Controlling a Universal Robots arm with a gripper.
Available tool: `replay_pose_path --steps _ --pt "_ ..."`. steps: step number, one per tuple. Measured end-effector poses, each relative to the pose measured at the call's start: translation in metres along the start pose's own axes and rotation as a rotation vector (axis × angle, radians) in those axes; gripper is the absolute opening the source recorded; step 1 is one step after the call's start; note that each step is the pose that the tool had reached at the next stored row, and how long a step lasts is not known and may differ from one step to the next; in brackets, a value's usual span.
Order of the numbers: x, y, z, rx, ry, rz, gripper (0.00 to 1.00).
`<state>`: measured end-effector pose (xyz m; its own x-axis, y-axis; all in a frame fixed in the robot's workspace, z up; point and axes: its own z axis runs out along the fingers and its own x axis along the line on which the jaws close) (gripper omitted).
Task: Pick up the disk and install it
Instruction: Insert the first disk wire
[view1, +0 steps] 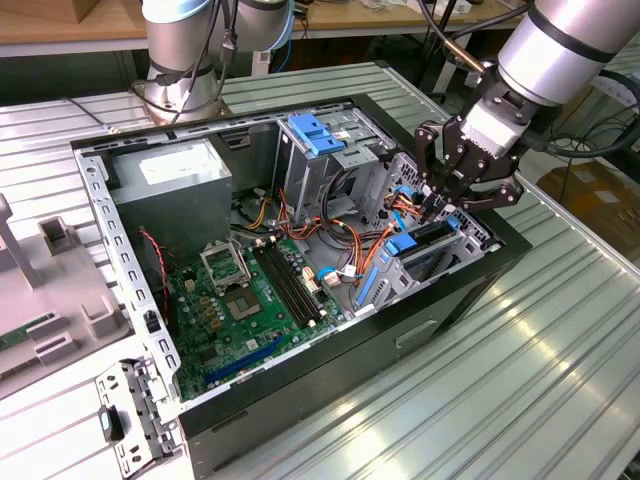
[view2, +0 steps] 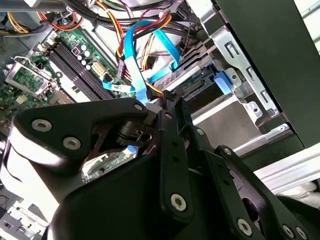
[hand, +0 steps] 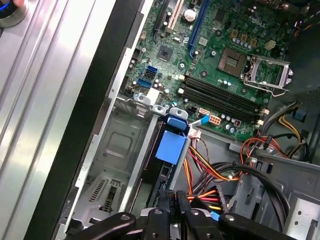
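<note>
Disk (view1: 432, 238) sits on edge in the drive bay by the case's side wall, so we judge it mostly slotted in, final seating unconfirmed. Gripper (view1: 437, 205) is clenched on its top edge. We count one disk, one gripper, one case (view1: 400, 345).

A ribbed silver metal table top (view1: 560, 330) carries the work. Directly on it sits an open black desktop computer case (view1: 330, 370), side panel off. At the exterior view's left a grey moulded plastic fixture (view1: 50, 290) lies on the same surface. Grey robot arm bases (view1: 185, 60) stand at the far edge.
</note>
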<state>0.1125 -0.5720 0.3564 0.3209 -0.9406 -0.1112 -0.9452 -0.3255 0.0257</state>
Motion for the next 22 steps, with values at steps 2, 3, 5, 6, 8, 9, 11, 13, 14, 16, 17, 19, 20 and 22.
replay_pose_path --steps 2,3,5,6,8,9,11,13,14,16,17,19,20,22 --pt "0.0 0.0 0.0002 0.0011 0.0013 0.015 0.18" --pt "0.0001 0.0 0.0003 0.0017 0.0021 0.024 0.18" --pt "0.0001 0.0 0.0006 0.0026 0.0036 0.038 0.18" --pt "0.0002 0.0 0.0008 0.0029 0.0047 0.044 0.18" --pt "0.0002 0.0 0.0009 0.0042 0.0056 0.06 0.18" --pt "0.0002 0.0 0.0011 0.0046 0.0055 0.064 0.17" --pt "0.0003 0.0 0.0016 0.0059 0.0051 0.075 0.16" --pt "0.0022 -0.002 0.004 0.01 0.0067 0.12 0.16" --pt "0.0027 -0.0021 0.0045 0.0166 0.0074 0.19 0.16" --pt "0.0027 -0.0021 0.0046 0.0213 0.0061 0.234 0.16" --pt "0.0027 -0.002 0.0046 0.0225 0.0058 0.246 0.16" --pt "0.0027 -0.0021 0.0047 0.0248 0.0055 0.268 0.16" --pt "0.0028 -0.0021 0.0047 0.0257 0.0056 0.277 0.16" --pt "0.0028 -0.0021 0.0049 0.0277 0.0053 0.297 0.16"
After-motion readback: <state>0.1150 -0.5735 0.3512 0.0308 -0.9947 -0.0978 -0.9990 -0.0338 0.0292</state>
